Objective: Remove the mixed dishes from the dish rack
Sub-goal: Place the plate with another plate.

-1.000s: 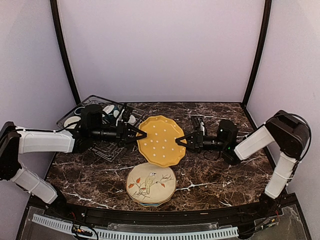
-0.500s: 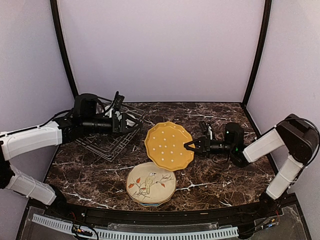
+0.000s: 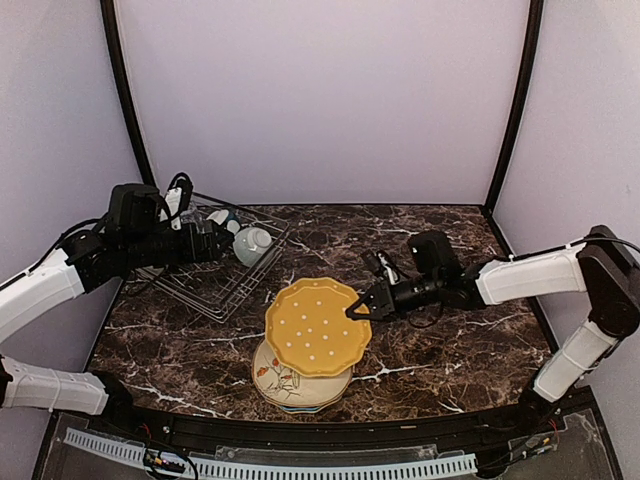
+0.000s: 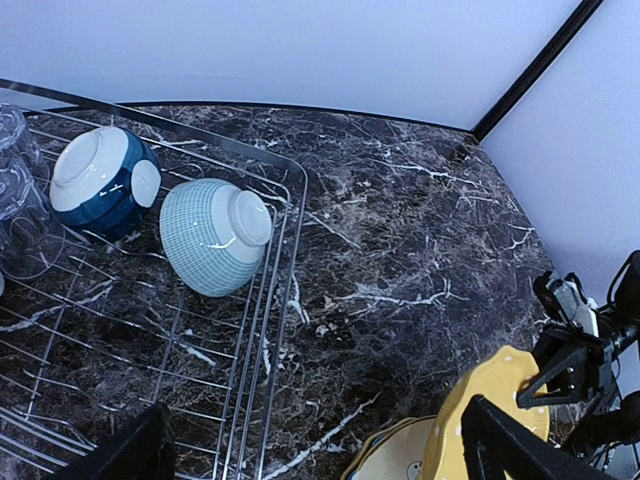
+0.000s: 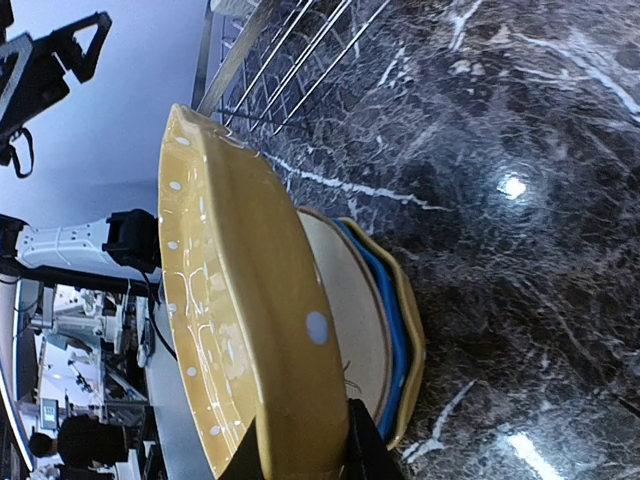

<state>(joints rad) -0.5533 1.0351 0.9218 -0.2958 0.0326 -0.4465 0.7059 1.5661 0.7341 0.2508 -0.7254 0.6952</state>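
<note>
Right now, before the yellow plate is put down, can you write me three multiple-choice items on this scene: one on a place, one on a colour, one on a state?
1. Where is the yellow plate?
A. lying flat on the table
B. held by the right gripper just above the stack of plates
C. leaning on the back wall

2. In the stack, which colour is the plate right under the cream plate?
A. blue
B. red
C. black

3. The left gripper is:
A. shut on a glass
B. open and empty
C. shut on the yellow plate

Answers:
1 B, the fingers pinch its rim and it hangs tilted over the stack.
2 A, the blue plate shows its rim in the right wrist view.
3 B, its jaws stand wide apart over the dish rack, with nothing between them.
</note>
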